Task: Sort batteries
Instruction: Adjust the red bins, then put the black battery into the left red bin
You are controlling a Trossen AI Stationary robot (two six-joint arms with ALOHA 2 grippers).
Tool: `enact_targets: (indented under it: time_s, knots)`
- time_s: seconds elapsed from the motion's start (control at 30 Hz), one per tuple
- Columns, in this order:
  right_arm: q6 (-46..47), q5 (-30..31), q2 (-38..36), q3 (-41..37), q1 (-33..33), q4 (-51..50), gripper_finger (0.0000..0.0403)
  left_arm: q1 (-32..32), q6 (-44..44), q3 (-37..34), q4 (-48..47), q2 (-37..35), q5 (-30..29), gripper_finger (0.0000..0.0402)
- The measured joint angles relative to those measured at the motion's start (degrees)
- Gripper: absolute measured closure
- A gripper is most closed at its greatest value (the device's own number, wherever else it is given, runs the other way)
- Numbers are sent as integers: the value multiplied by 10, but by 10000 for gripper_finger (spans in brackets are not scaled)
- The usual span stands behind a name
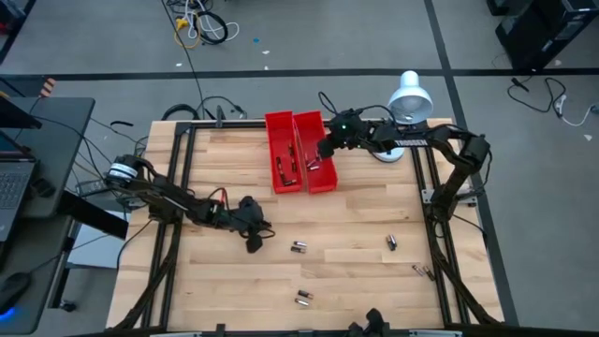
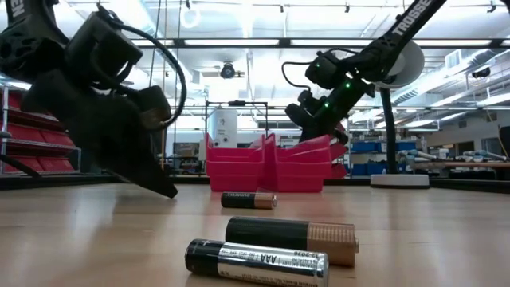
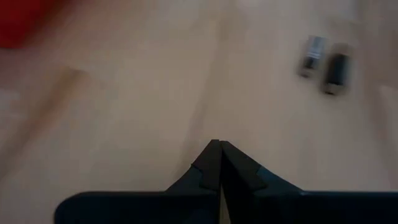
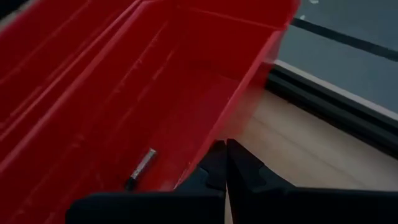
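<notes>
Two red bins (image 1: 285, 152) (image 1: 316, 150) stand side by side at the table's far middle. Each holds batteries (image 1: 285, 169) (image 1: 312, 164), and one shows in the right wrist view (image 4: 142, 167). My right gripper (image 4: 225, 144) is shut and empty, above the right bin's wall (image 1: 325, 150). My left gripper (image 3: 219, 144) is shut and empty, low over the wood at the table's left middle (image 1: 253, 241). A pair of loose batteries (image 1: 299, 247) lies just to its right on the table and also shows in the left wrist view (image 3: 324, 61).
More loose batteries lie on the table at the right (image 1: 392, 242), near right (image 1: 421, 271) and near middle (image 1: 302, 298), close to the low camera (image 2: 271, 251). A white lamp (image 1: 408, 98) stands at the far right. Black rails (image 1: 178, 187) frame the table.
</notes>
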Motion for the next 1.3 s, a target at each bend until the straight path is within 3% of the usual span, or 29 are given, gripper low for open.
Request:
enact_targets:
  time_s: [0.2,0.43,0.67,0.87,1.1,1.3]
  knots:
    - [21,5,-2,0,14,-24,403,-5,0,18,16,0,15,387]
    - [75,97,-2,0,74,-129,403,-14,1,26,17,0,7,387]
    - [86,90,-2,0,112,-50,403,-14,0,26,52,0,0,387]
    - [75,90,-8,0,105,-91,403,-27,-11,42,50,0,26,387]
    - [61,130,-111,0,129,-175,403,-45,91,76,19,0,31,386]
    - [70,131,-219,0,214,-220,402,-45,156,111,-2,17,31,363]
